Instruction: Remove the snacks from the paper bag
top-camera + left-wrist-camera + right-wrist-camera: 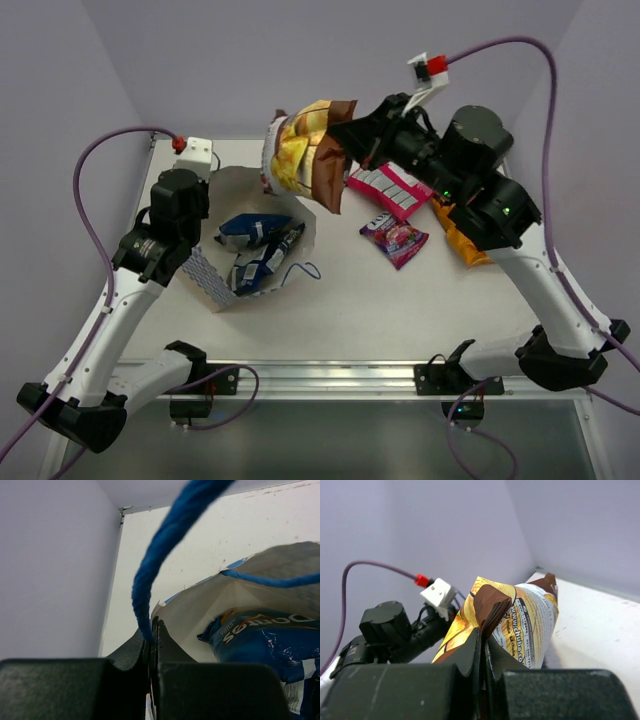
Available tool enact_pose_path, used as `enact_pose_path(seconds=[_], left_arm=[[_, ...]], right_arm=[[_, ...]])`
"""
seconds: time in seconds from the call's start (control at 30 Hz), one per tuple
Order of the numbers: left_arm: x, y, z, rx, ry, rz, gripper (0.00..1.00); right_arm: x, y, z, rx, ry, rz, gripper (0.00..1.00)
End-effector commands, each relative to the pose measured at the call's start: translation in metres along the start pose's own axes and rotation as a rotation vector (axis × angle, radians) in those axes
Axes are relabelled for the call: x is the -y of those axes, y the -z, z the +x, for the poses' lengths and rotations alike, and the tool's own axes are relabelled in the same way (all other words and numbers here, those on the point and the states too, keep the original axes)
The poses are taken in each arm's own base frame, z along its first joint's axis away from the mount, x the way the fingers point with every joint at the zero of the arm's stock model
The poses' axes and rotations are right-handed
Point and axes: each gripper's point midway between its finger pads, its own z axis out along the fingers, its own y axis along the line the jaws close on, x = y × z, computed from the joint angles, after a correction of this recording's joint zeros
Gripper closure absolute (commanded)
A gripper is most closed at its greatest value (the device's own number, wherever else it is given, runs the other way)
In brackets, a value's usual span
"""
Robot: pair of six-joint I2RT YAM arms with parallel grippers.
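Chips packet (pixel 305 155), brown and yellow, hangs at the upper middle of the top view, pinched by its edge in my right gripper (pixel 481 635). At left the paper bag (pixel 232 188) lies open with Doritos (pixel 265 635) and another blue packet (pixel 265 262) inside. My left gripper (pixel 151 637) is clamped on its rim by the blue string handle (pixel 165 540). Right of the bag, a striped pink packet (pixel 390 188) and magenta candy (pixel 395 238) lie on the table (pixel 350 300).

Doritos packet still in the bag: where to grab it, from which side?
Pinch the Doritos packet by its flat crimped end, coming down from the right through the paper bag's open mouth. The left fingers block the left rim; the puffy middle may slip.
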Motion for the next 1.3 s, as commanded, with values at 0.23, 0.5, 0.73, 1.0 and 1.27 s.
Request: enact_pose_path(seconds=[0.23, 0.5, 0.73, 1.0, 1.27], left_arm=[[-0.023, 0.004, -0.005, 0.018, 0.026, -0.109, 1.0], [-0.01, 0.008, -0.005, 0.043, 0.043, -0.025, 1.0], [0.001, 0.008, -0.003, 0.045, 0.042, 0.033, 1.0], [0.008, 0.007, -0.006, 0.056, 0.017, 0.081, 1.0], [0.015, 0.009, -0.009, 0.067, -0.001, 0.127, 1.0]], right_arm=[[0.113, 0.011, -0.054, 0.193, 0.078, 0.222, 1.0], [0.195, -0.085, -0.005, 0.185, -0.052, 0.175, 1.0], [0.247, -0.124, 0.095, 0.133, -0.223, 0.095, 0.98], [0.305, -0.066, 0.204, -0.111, -0.24, 0.396, 0.35], [0.287, 0.005, 0.14, -0.225, 0.019, 0.623, 0.01]])
